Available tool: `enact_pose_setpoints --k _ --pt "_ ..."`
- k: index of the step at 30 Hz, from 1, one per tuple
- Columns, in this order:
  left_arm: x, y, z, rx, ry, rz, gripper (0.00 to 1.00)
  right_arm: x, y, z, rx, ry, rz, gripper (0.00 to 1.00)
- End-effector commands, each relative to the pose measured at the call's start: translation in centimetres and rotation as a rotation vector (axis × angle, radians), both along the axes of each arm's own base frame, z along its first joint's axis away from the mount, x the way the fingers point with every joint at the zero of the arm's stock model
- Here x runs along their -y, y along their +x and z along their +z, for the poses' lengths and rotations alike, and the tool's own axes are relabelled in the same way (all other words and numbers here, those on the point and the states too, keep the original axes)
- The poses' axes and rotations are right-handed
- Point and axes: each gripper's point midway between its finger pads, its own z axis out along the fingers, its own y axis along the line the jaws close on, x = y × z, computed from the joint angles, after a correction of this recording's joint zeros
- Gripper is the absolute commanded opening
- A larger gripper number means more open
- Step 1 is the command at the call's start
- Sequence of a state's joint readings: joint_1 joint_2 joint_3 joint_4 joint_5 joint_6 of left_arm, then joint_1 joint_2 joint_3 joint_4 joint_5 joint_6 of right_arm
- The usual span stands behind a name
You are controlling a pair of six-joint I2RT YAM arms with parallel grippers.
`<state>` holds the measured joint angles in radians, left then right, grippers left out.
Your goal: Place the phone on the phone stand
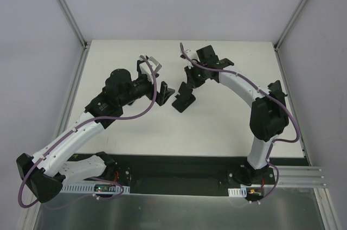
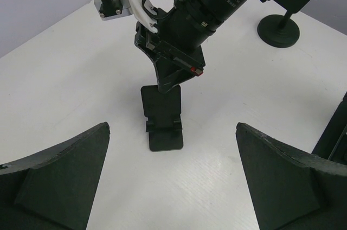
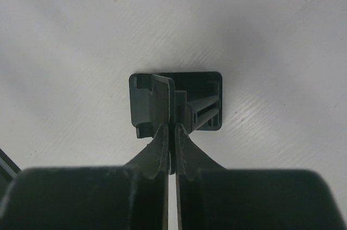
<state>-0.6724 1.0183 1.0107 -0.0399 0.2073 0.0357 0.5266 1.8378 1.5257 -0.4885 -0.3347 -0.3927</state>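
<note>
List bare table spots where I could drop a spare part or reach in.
Free: the wide near strip of table between the arm bases and the centre; the far-left corner; the far-right corner. Crowded: the centre, where the open left gripper faces the right gripper shut on the folding phone stand.

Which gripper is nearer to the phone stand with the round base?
Right. The right gripper sits low near the phone stand; the open left gripper is farther back, looking past it to the stand.
</note>
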Motion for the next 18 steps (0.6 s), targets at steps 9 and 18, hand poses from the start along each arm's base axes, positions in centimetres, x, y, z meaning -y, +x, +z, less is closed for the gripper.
enact_pose_setpoints --k 9,18 --pt "0.2 -0.9 2.6 -0.016 -0.118 -0.009 0.98 7.0 2.3 6.7 0.094 -0.034 -0.288 0.00" --pt "0.1 -1.0 2.5 -0.032 -0.129 0.001 0.98 17.2 5.1 13.0 0.167 0.032 -0.537 0.00"
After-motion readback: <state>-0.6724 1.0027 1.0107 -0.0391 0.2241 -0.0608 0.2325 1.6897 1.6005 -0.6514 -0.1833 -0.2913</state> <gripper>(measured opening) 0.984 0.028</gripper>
